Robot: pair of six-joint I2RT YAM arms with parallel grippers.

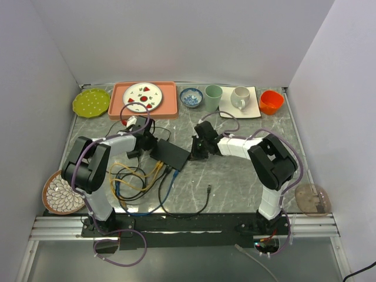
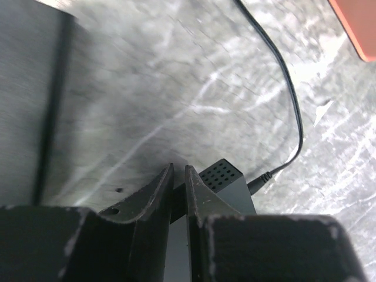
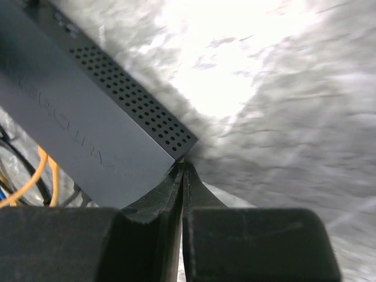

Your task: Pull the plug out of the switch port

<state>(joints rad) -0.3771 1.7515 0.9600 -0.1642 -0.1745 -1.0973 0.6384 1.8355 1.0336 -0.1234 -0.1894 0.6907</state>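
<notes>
Left gripper [image 2: 179,171] narrowed to a thin slit with nothing visible in it, poised at a vented corner of the switch [image 1: 171,154], just beside a thin black lead [image 2: 292,106] entering that end; contact not discernible. Right gripper [image 3: 182,167] pinched fully together, holding nothing, fingertips at the opposite vented corner of the box. Same switch flat near the middle of the marble-patterned table [image 1: 247,182], between the two grippers, with yellow cables [image 1: 154,171] and a blue cable [image 1: 169,184] trailing off its near edge toward the left arm's base.
</notes>
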